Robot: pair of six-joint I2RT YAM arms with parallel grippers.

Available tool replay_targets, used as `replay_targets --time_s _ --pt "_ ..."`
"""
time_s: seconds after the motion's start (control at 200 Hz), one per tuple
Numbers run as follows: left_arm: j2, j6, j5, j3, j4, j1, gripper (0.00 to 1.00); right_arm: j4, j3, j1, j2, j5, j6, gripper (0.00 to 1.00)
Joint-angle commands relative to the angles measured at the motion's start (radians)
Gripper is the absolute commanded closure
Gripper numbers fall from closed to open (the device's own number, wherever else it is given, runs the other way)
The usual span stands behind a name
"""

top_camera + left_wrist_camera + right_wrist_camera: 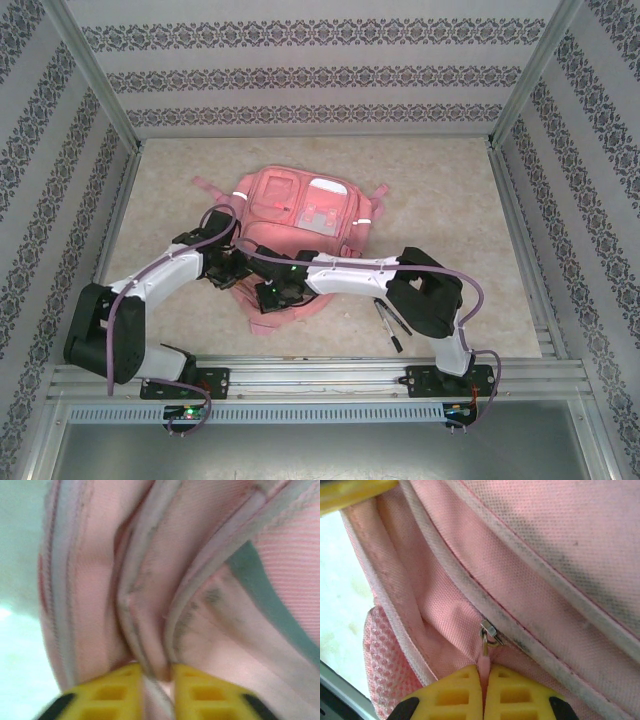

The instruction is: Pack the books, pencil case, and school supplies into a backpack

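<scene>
Two black pens [388,322] on table [450,200] nr R arm, L gripper [159,674] still closing on fold of pink backpack [305,210] fabric, R gripper [482,674] fully closed on its zip tab [483,657], backpack mid-table, front pockets facing up.

Lab test booth; aluminium frame [94,75], wallpapered panel walls [320,70].

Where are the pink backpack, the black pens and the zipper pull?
pink backpack [275,200], top external view, on its front pocket panel
black pens [387,322], top external view, on the middle of one barrel
zipper pull [489,631], right wrist view, on its metal slider
</scene>
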Motion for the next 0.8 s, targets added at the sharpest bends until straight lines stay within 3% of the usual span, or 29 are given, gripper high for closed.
replay_targets --time_s 0.0,0.255,0.475,0.59,0.724,0.794 --pt "0.075 0.064 -0.046 0.014 -0.027 -0.014 0.97 -0.055 -0.034 0.014 -0.066 0.040 0.005 1.00" --pt "0.033 0.151 -0.122 0.179 -0.175 0.007 1.00 -0.181 -0.118 -0.010 -0.251 0.134 -0.013 1.00" --pt "-0.026 0.233 -0.124 0.302 -0.250 0.106 1.00 -0.236 -0.260 -0.102 -0.338 0.228 -0.033 1.00" --pt "0.008 0.287 -0.074 0.329 -0.245 0.200 1.00 -0.214 -0.333 -0.166 -0.386 0.232 -0.049 1.00" --pt "0.066 0.340 0.087 0.389 -0.236 0.232 1.00 -0.092 -0.371 -0.189 -0.430 0.062 -0.098 1.00" --pt "0.064 0.303 0.175 0.403 -0.245 0.213 0.79 -0.032 -0.362 -0.189 -0.448 -0.014 -0.083 1.00"
